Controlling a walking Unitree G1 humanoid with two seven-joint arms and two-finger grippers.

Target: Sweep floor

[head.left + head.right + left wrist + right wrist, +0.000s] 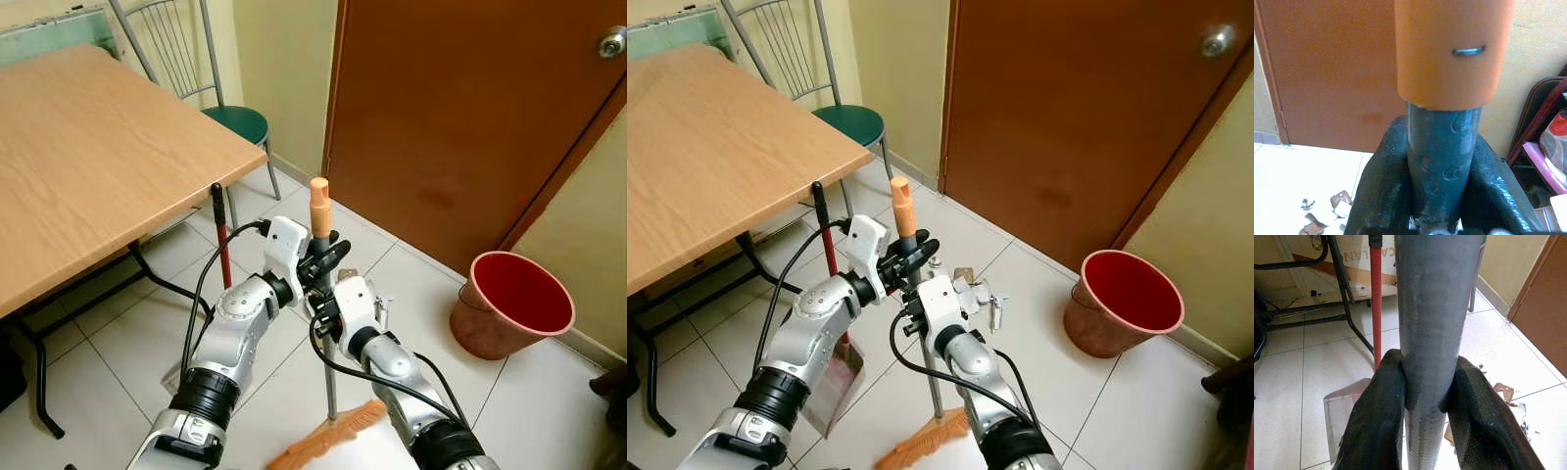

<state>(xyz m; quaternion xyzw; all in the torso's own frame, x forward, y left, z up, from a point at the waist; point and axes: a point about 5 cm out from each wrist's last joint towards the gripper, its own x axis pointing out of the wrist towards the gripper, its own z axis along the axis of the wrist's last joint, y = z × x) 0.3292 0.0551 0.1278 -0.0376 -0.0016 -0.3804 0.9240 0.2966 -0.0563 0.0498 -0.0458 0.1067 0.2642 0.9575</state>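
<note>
Broom (320, 211) upright, left hand (328, 258) and right hand (323, 311) both clamped on it, dustpan (828, 294) by table (88, 147), red bucket (514, 304) near door (460, 108).

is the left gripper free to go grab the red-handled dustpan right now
Probably not: the left gripper is shut on the broom handle, as is the right gripper. The dustpan stands unobstructed beside the table.

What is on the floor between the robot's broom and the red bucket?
Mostly bare white floor tiles lie between the grey-handled orange broom and the red plastic bucket, as the right eye view shows.
</note>
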